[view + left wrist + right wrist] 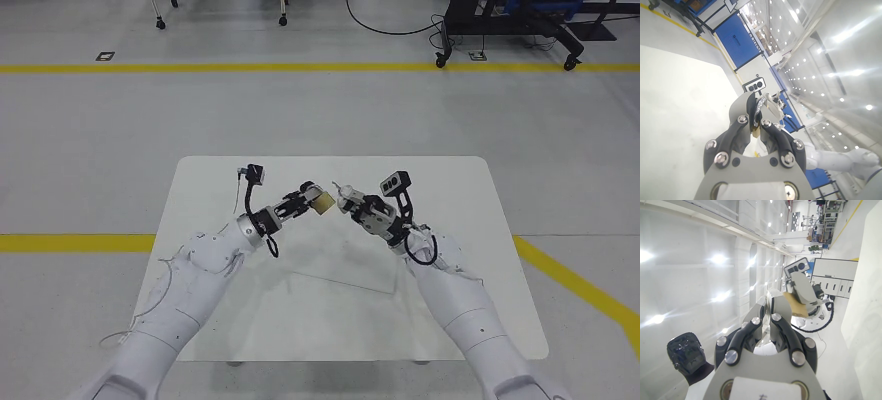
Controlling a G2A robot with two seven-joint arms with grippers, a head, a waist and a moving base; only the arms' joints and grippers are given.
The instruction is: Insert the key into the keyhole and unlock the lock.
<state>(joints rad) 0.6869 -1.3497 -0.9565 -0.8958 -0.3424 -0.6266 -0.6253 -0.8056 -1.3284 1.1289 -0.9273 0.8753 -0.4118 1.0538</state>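
Pre-insertion: left gripper (311,200) clamps the brass padlock (321,204), right gripper (348,200) pinches the small silver key (340,189); next I must align tip with keyhole

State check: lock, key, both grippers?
lock: held aloft, key not in it; whether it is locked, cannot tell.
key: gripped, just short of the lock.
left gripper: shut on lock.
right gripper: shut on key.

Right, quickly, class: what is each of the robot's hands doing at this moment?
Left hand: closed, holding the lock.
Right hand: closed, apparently holding the key.
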